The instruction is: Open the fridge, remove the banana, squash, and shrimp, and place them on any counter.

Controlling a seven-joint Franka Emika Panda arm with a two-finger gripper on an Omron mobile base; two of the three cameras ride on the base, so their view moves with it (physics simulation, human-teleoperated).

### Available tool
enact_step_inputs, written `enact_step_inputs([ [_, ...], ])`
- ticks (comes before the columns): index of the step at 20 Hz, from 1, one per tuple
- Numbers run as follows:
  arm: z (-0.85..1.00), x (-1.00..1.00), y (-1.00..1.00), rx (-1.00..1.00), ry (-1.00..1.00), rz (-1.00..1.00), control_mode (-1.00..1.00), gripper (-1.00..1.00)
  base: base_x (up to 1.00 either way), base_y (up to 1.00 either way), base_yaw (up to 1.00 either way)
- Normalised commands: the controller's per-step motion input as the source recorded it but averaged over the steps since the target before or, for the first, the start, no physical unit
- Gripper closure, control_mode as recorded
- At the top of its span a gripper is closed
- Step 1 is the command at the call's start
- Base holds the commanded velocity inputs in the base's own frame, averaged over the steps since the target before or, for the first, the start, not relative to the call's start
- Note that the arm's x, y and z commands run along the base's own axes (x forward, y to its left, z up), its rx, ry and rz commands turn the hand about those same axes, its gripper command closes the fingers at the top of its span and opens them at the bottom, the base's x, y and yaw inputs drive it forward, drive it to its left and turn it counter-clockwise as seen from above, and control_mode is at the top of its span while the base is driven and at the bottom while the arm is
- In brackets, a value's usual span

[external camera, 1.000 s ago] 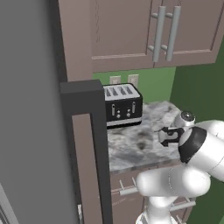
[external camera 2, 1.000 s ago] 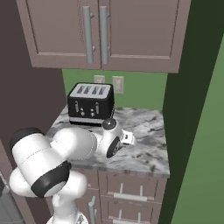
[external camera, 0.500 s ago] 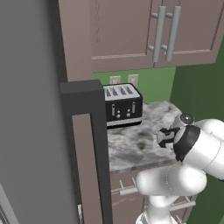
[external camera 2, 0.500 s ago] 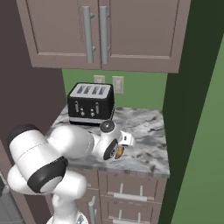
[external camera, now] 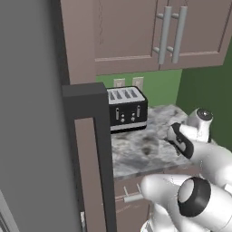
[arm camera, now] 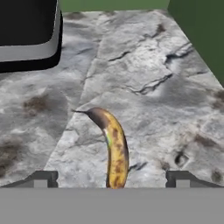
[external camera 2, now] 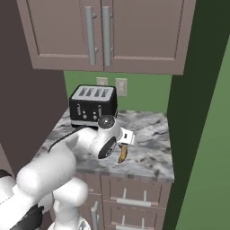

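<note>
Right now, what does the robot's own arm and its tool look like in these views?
The arm is made of glossy white rounded segments with dark grey to black rings at the joints. A round grey cap sits on the wrist. The tool ends in two small dark grey fingertips, blocky in shape. No cables or printed markings are visible.

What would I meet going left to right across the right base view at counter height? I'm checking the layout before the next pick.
Toaster → pincer, just above the banana lying on the counter → dark green wall.
</note>
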Motion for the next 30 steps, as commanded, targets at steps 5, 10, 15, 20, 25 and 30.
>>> enact_step_inputs([
  [5, 1.0, -0.56, 0.25, 0.16, 0.12, 0.04, -1.0, -1.0, 0.0, 0.0, 0.0],
  [10, 0.97, -0.28, 0.55, 0.04, 0.16, 0.13, -1.0, -1.0, 0.0, 0.0, 0.0],
  [15, 0.37, -0.19, 0.78, 0.0, 0.21, 0.22, -1.0, -1.0, 0.0, 0.0, 0.0],
  [20, 0.23, -0.44, 0.71, -0.02, 0.18, 0.09, -1.0, -1.0, 0.0, 0.0, 0.0],
  [25, 0.16, -0.66, 0.49, -0.1, 0.14, 0.09, -1.0, -1.0, 0.0, 0.0, 0.0],
  [30, 0.27, -0.9, 0.17, -0.1, 0.08, 0.1, -1.0, -1.0, 0.0, 0.0, 0.0],
])
